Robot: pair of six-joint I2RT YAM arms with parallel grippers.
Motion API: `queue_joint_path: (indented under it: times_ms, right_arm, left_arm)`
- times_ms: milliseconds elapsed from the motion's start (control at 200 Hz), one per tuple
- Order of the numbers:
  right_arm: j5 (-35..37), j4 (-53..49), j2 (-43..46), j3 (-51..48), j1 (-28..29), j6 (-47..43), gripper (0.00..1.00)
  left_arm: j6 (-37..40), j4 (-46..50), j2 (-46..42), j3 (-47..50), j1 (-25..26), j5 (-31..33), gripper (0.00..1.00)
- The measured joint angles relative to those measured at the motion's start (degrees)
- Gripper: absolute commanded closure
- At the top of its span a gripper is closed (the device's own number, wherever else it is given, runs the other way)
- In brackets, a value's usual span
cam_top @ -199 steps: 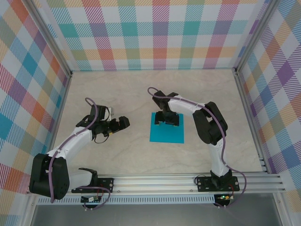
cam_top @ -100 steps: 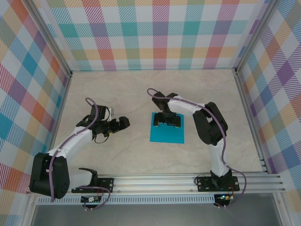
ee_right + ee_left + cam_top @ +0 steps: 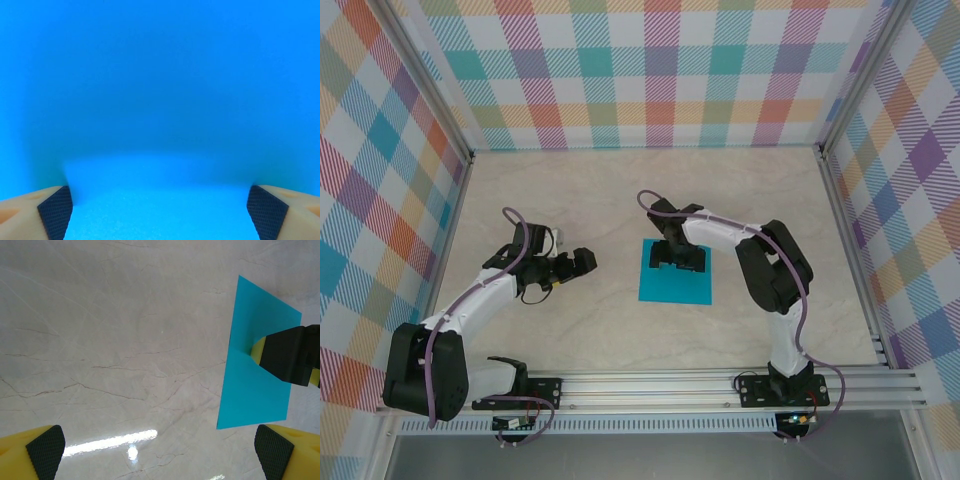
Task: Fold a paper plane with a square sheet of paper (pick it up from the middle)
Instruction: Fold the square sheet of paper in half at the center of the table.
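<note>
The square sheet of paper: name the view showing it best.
Top external: the square sheet of paper lies flat, outline visible, right gripper over its far part. Left wrist gives a slanted partial view; right wrist, close-up blue surface.

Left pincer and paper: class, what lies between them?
Bare table lies between the left pincer and the paper, as the top and left wrist views show.

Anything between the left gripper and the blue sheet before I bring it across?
Nothing visible: bare table lies between the open left gripper and the square sheet of paper. The right gripper, jaws open, sits over the sheet's far half.
</note>
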State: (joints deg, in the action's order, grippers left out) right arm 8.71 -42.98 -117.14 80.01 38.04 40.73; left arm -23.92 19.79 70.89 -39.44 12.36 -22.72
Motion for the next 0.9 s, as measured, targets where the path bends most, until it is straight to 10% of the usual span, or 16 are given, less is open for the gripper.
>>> queue_joint_path:
  times_ms: [660, 900]
  right_arm:
    - [1.7, -0.2, -0.4, 0.7, 1.1, 1.2, 0.20]
    - [1.3, -1.2, 0.0, 2.4, 1.3, 0.3, 0.10]
  left_arm:
    - [0.8, 0.0, 0.0, 0.0, 0.0, -0.2, 0.00]
    - [0.8, 0.0, 0.0, 0.0, 0.0, -0.2, 0.00]
